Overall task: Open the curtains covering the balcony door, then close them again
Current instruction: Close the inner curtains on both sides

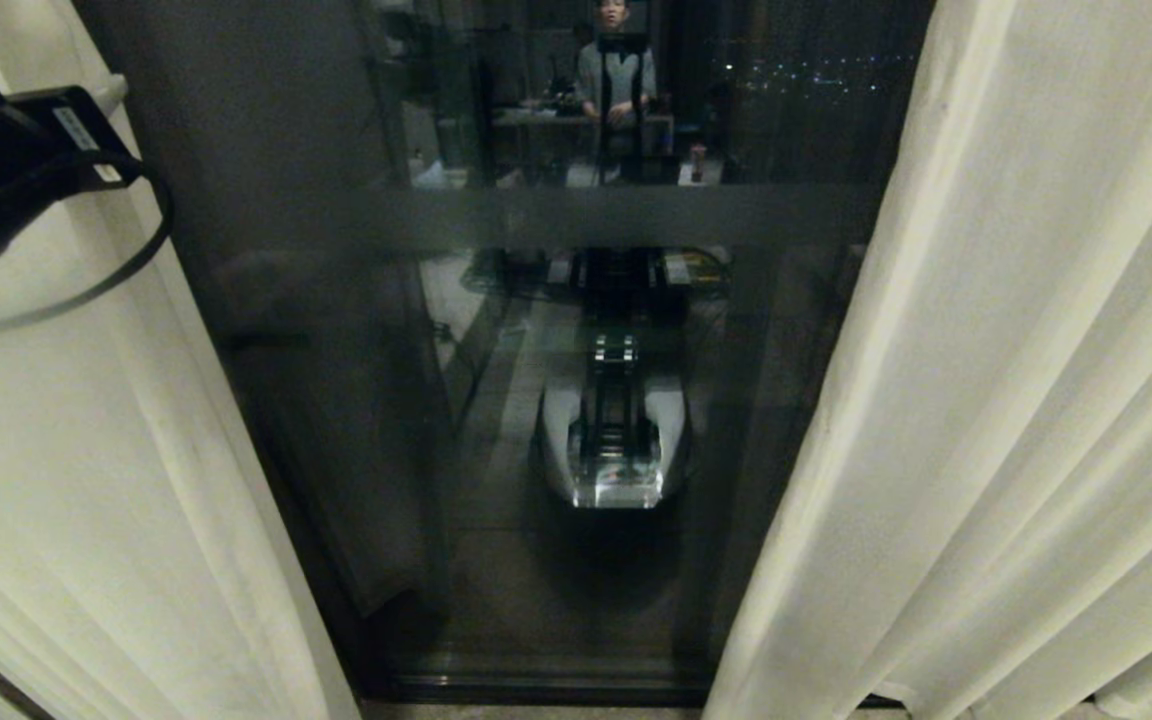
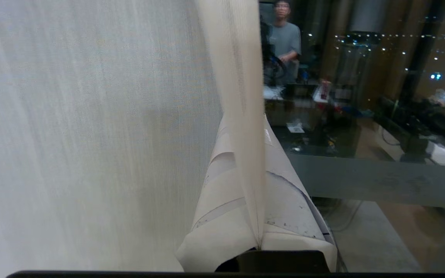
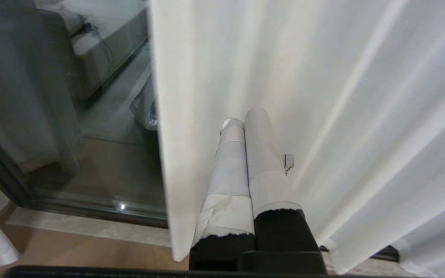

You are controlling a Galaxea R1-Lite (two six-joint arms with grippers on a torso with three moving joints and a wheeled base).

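Two curtains: cream pleated panels, left curtain (image 1: 86, 480) down the left side of the head view, right curtain (image 1: 996, 420) down the right side, parted with a gap between them.
Balcony door: balcony door (image 1: 336, 330) fills the dark middle strip of the head view, frosted band (image 1: 636, 218) across it a bit above centre. Glass shows a reflection of the room and a person (image 1: 616, 70) at top centre.
Left gripper: left gripper (image 2: 259, 216) has its taped fingers pressed together with the hem of the left curtain pinched between them, edge running straight up out of the pinch in the wrist view. The arm's black wrist sits at upper left of the head view.
Right gripper: right gripper (image 3: 243, 127) has fingers squeezed together on nothing, just sitting in front of the right curtain's pleats, near its inner edge.
Stage, my guess: curtains look open-ish, so either finishing the open or about to drag the left one back shut.
What could go wrong: only a thin bit of hem is clamped, so a quick sideways pull could slip it out. Pulling downward instead of along the rail could jam the runners or strain the fabric.
Also: right panel isn't held, so closing leaves a gap unless that arm grabs it.
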